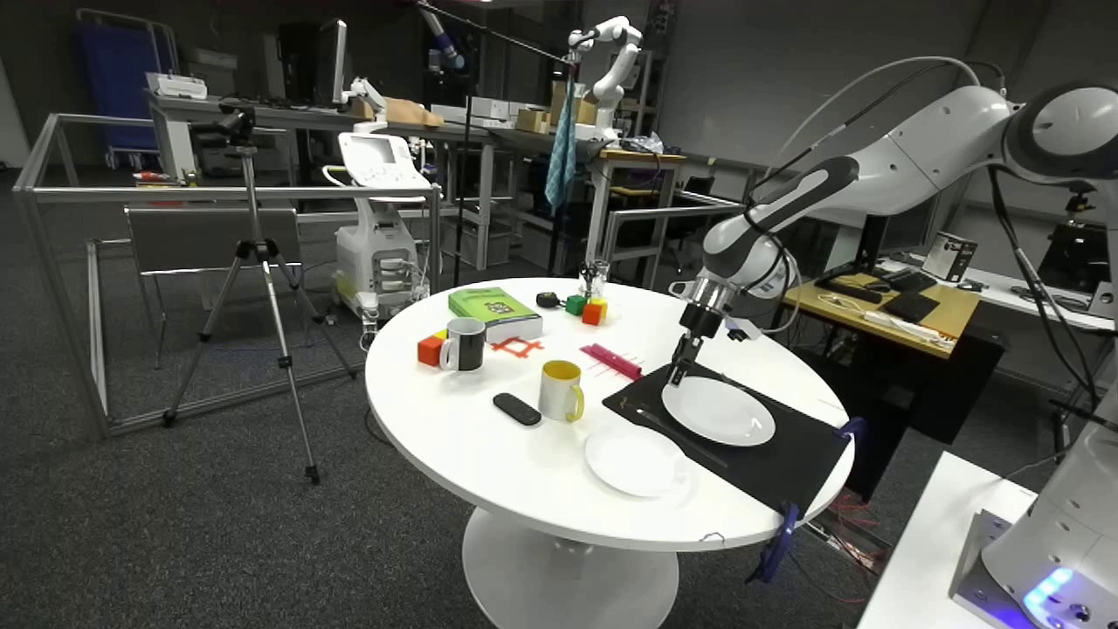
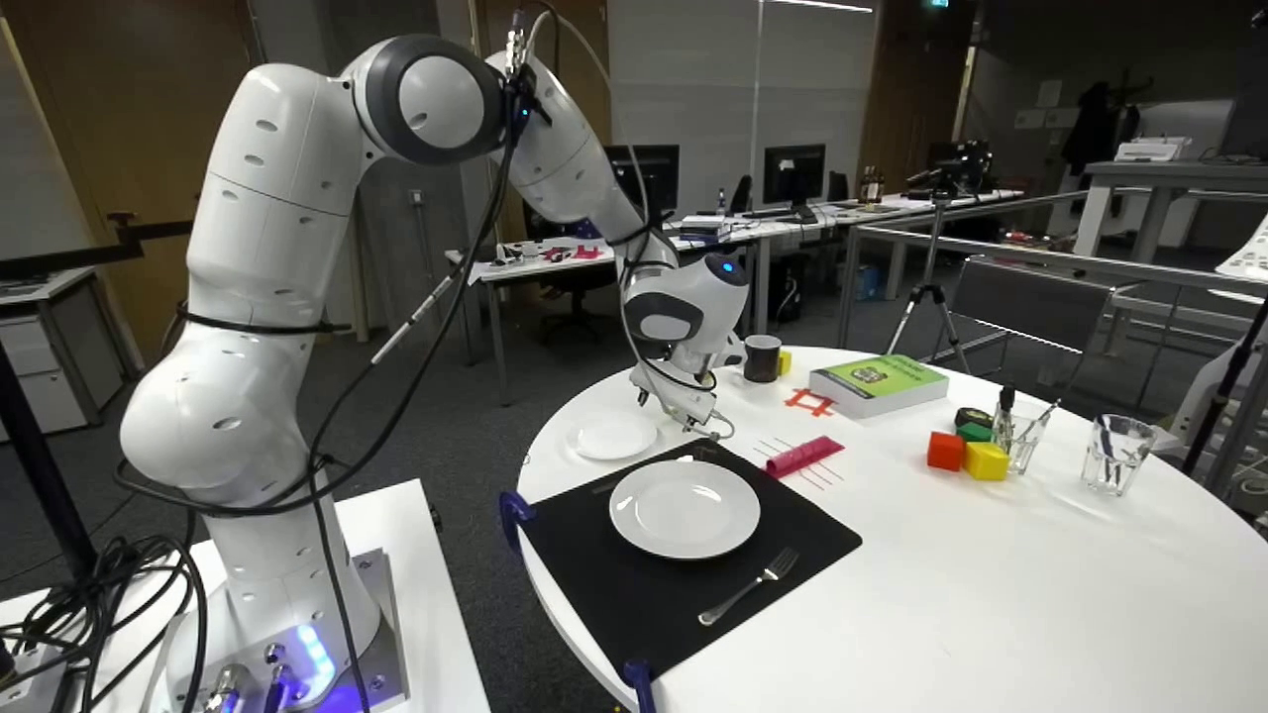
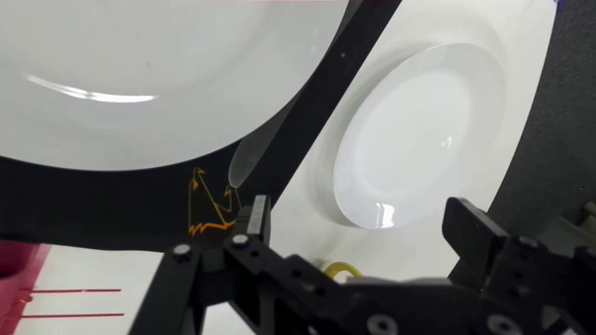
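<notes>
Wrist view: spread claw (image 3: 357, 204) near large plate (image 3: 153, 70), height uncertain.

The round white table (image 2: 1030, 604) carries a black mat (image 2: 614, 596) at its edge and, just beside that, a small white plate (image 1: 634, 461). A yellow-handled mug (image 1: 557, 393) stands near the plate, next to a dark oblong thing (image 1: 517, 409), possibly a remote. Elsewhere lie an orange lattice (image 2: 815, 396), a thick green book (image 2: 880, 382) and a pink strip (image 2: 804, 456), with a black mug (image 2: 761, 362) by the lattice. A red block (image 2: 945, 452), a yellow block (image 2: 987, 461) and a green block (image 2: 975, 433) cluster next to a glass (image 2: 1023, 451), near another glass (image 2: 1117, 456)
</notes>
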### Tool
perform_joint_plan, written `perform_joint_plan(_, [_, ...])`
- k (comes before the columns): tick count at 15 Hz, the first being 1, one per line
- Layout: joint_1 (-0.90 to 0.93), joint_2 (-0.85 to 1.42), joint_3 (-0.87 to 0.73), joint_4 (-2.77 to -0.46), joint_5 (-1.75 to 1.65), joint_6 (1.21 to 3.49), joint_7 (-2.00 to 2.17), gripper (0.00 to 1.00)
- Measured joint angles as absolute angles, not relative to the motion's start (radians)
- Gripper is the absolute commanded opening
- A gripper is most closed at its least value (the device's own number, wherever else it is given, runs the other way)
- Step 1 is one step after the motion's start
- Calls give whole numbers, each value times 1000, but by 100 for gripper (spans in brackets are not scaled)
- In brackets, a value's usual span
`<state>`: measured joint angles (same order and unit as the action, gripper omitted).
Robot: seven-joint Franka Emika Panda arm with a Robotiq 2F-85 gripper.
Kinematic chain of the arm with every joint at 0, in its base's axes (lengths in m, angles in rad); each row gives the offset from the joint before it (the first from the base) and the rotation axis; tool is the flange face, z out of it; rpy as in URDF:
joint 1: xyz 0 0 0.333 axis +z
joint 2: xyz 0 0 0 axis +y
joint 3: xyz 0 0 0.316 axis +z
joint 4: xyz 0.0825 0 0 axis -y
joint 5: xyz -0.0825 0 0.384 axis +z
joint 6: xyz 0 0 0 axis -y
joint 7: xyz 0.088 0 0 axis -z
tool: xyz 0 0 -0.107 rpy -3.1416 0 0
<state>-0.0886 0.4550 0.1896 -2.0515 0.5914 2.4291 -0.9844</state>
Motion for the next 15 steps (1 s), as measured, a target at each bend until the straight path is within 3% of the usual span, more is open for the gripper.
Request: perform_joint_plan(15, [-90, 716, 243, -1766, 556, 2238, -1127, 100])
